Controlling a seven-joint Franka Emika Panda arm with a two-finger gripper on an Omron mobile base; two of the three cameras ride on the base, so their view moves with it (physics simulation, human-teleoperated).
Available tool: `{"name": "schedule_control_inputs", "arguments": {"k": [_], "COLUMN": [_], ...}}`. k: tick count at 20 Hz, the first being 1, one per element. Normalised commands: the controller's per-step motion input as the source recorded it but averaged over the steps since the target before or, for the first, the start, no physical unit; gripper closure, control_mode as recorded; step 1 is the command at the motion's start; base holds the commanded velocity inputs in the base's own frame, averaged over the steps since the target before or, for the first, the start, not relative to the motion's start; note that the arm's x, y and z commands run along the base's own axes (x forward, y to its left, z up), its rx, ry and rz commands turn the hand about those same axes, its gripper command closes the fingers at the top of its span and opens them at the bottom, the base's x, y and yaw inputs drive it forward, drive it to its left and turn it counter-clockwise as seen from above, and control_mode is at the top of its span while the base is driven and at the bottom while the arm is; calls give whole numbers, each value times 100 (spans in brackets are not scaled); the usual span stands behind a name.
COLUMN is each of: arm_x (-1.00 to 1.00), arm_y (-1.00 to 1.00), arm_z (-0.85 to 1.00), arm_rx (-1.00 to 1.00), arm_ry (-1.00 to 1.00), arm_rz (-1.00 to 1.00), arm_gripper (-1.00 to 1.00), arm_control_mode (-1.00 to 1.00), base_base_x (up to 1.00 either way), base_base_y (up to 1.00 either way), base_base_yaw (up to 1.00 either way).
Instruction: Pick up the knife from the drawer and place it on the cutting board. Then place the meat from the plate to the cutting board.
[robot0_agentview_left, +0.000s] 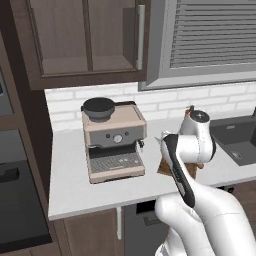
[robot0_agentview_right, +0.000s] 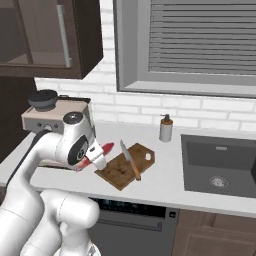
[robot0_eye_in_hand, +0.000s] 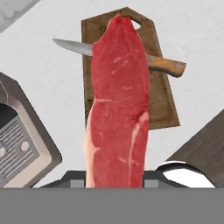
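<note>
My gripper (robot0_agentview_right: 97, 159) is shut on the meat (robot0_eye_in_hand: 116, 109), a long red-pink strip that hangs in the air and reaches toward the cutting board (robot0_eye_in_hand: 162, 100). In the right base view the meat (robot0_agentview_right: 106, 148) pokes out of the hand just left of the dark brown board (robot0_agentview_right: 117, 172). The knife (robot0_eye_in_hand: 166, 65) lies flat across the board's far part, its blade (robot0_eye_in_hand: 72, 46) overhanging one edge. It is seen again as the knife (robot0_agentview_right: 130, 160) in the right base view. My fingertips show on either side of the meat. The plate is hidden. A dark brown wooden edge (robot0_eye_in_hand: 199, 142) shows at the counter's front; whether it is the drawer I cannot tell.
A beige coffee machine (robot0_agentview_left: 114, 140) stands on the white counter left of the board, close to my hand. A soap dispenser (robot0_agentview_right: 166, 129) stands by the brick wall, and a dark sink (robot0_agentview_right: 220, 165) lies to the right. Wall cabinets hang above.
</note>
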Motion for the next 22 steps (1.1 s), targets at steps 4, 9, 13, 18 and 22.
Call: {"name": "schedule_control_inputs", "arguments": {"k": [4, 9, 13, 18, 22], "arm_x": [15, 32, 38, 36, 26], "arm_y": [-2, -20, -33, -32, -34], "arm_z": [-19, -4, -12, -23, -29], "arm_rx": [-1, 0, 0, 0, 0], "arm_ry": [5, 7, 4, 0, 0], "arm_rz": [0, 0, 0, 0, 0], "arm_gripper": [100, 100, 100, 100, 100], "arm_control_mode": [-100, -100, -100, -100, -100], "base_base_x": [0, 0, 0, 0, 0], "base_base_y": [0, 0, 0, 0, 0], "base_base_yaw": [0, 0, 0, 0, 0]}}
